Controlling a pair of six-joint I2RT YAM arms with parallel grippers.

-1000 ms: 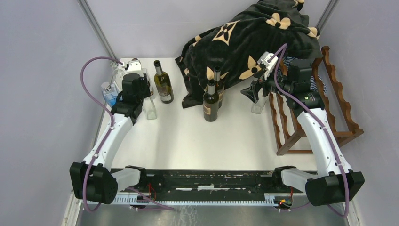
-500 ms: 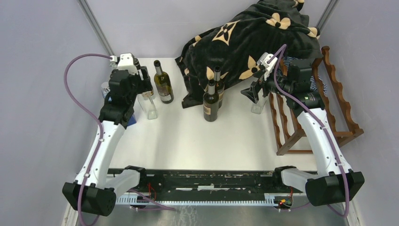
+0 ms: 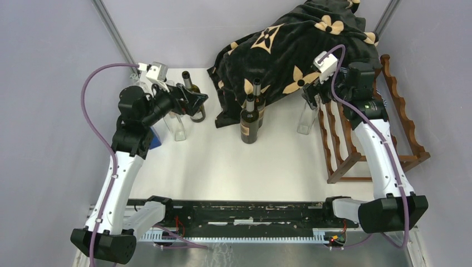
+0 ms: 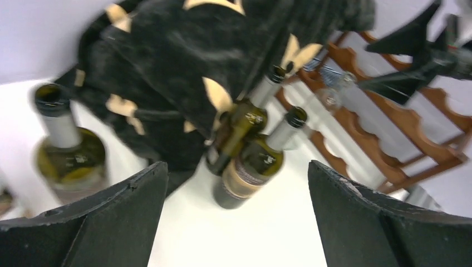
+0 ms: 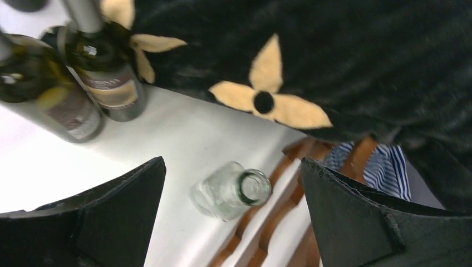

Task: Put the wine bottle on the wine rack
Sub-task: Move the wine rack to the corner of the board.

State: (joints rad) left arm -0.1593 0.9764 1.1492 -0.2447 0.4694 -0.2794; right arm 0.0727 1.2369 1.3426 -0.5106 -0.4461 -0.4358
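Note:
Three wine bottles stand upright on the white table. A green one point(image 3: 188, 83) is at the back left, and two dark ones point(image 3: 249, 121) point(image 3: 257, 95) stand together by the blanket. My left gripper point(image 3: 196, 100) hangs open in front of the green bottle, facing right. In the left wrist view it point(image 4: 236, 167) is empty, with the two dark bottles point(image 4: 247, 169) beyond. The reddish-brown wine rack point(image 3: 398, 119) stands at the right. My right gripper point(image 3: 313, 99) is open and empty above a clear glass bottle point(image 5: 231, 194) beside the rack's rails point(image 5: 278, 222).
A black blanket with tan flowers point(image 3: 295, 47) is heaped at the back, over the rack's far end. A second clear bottle point(image 3: 177, 127) and a blue item point(image 3: 155, 139) stand at the left. A blue striped cloth point(image 5: 384, 167) shows under the blanket.
My left gripper has opened, lifted away from the clear bottle at the left and swung to face right. The right gripper has drawn back a little toward the rack.

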